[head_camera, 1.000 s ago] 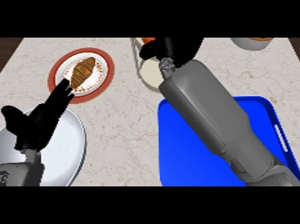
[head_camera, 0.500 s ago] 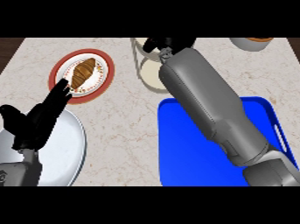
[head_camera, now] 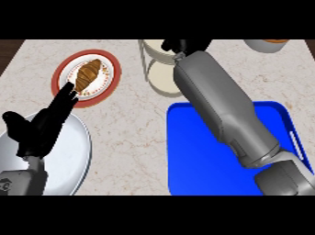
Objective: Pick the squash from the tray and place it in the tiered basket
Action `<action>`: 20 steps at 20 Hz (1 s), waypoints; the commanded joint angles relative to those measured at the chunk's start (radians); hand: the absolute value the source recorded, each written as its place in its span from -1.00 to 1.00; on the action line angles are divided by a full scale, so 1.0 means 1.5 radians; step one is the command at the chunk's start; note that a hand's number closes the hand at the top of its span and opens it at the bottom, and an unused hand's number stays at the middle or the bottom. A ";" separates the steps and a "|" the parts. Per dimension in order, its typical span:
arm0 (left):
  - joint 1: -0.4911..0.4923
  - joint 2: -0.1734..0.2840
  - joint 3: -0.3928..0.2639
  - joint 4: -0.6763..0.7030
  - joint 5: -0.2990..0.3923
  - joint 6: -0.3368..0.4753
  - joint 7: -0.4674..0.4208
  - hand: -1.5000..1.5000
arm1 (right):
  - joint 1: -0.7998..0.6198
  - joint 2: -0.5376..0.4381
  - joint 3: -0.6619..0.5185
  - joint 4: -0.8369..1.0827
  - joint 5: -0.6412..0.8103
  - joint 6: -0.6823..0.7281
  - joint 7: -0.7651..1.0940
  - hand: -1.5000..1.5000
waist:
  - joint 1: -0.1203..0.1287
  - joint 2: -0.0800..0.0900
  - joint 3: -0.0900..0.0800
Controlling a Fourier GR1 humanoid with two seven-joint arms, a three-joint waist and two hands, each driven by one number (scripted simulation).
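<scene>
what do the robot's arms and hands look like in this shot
Both forearms are smooth grey shells, the right forearm long, blocky and tapering toward the wrist. The left forearm shows a rounded grey casing. Each ends in a black hand: left hand, right hand. No cables are visible, but a dark marking is on the left forearm.

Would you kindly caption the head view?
Right hand reaches over the cream tiered basket, beyond the blue rectangular tray.

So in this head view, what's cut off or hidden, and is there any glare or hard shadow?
Head view: even light, no glare; only a soft shadow beside the blue tray. The right hand is cropped by the top edge over the tiered basket, its forearm hiding much of it. No squash shows.
</scene>
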 commanded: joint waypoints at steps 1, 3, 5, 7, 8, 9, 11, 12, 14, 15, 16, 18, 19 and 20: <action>0.007 -0.005 -0.004 -0.001 0.002 -0.003 0.006 0.00 | -0.043 0.005 -0.022 0.081 0.003 -0.075 0.064 -1.00 | 0.004 0.003 -0.001; 0.000 0.019 0.018 -0.007 0.020 -0.023 0.012 0.00 | -0.051 0.005 -0.018 0.102 0.005 -0.097 0.065 -1.00 | 0.010 0.003 -0.001; -0.025 -0.013 -0.011 0.004 -0.006 0.008 0.030 0.00 | -0.053 0.005 -0.035 0.092 -0.017 -0.125 0.033 -1.00 | -0.001 0.003 0.000; 0.013 0.006 0.001 -0.018 0.000 -0.007 0.017 0.00 | -0.061 0.005 -0.056 0.099 -0.005 -0.170 0.046 -1.00 | 0.006 0.003 0.000; 0.011 0.010 0.008 -0.015 0.004 -0.009 0.012 0.00 | -0.067 0.005 -0.069 0.085 -0.024 -0.177 0.037 -1.00 | 0.005 0.002 0.000; -0.024 0.014 0.020 -0.005 0.016 -0.009 0.037 0.00 | -0.060 0.005 -0.074 0.080 -0.026 -0.205 0.035 -1.00 | 0.000 0.004 0.000; -0.004 -0.012 0.002 0.007 -0.009 0.012 0.004 0.00 | -0.041 0.005 -0.089 0.064 -0.035 -0.262 0.027 -1.00 | -0.005 0.004 0.000; 0.005 0.007 0.016 -0.008 0.007 -0.006 0.011 0.00 | -0.064 0.005 -0.104 0.057 -0.037 -0.253 0.030 -1.00 | -0.008 -0.001 0.000; 0.030 -0.001 -0.001 -0.026 -0.002 -0.006 0.007 0.00 | -0.051 0.005 -0.117 0.035 -0.039 -0.310 0.020 -1.00 | -0.008 -0.003 0.000; -0.010 0.003 0.014 -0.002 0.004 0.000 0.021 0.00 | -0.047 0.005 -0.105 0.027 -0.056 -0.335 0.022 -1.00 | -0.002 0.000 0.000; -0.003 -0.001 0.005 -0.004 -0.004 0.002 0.019 0.00 | -0.058 0.005 -0.123 0.022 -0.051 -0.340 0.022 -1.00 | -0.013 -0.002 0.000; 0.020 -0.006 0.009 0.007 -0.007 0.005 0.002 0.00 | -0.038 -0.004 -0.143 -0.011 -0.060 -0.372 0.001 -1.00 | -0.026 -0.005 0.000; 0.015 0.001 0.014 0.003 0.001 -0.004 0.003 0.00 | -0.027 0.005 -0.143 -0.016 -0.052 -0.409 -0.002 -1.00 | -0.024 -0.005 0.000; 0.024 0.000 0.013 -0.014 0.000 0.001 0.009 0.00 | -0.031 0.005 -0.152 -0.019 -0.042 -0.432 0.003 -1.00 | -0.022 -0.006 0.000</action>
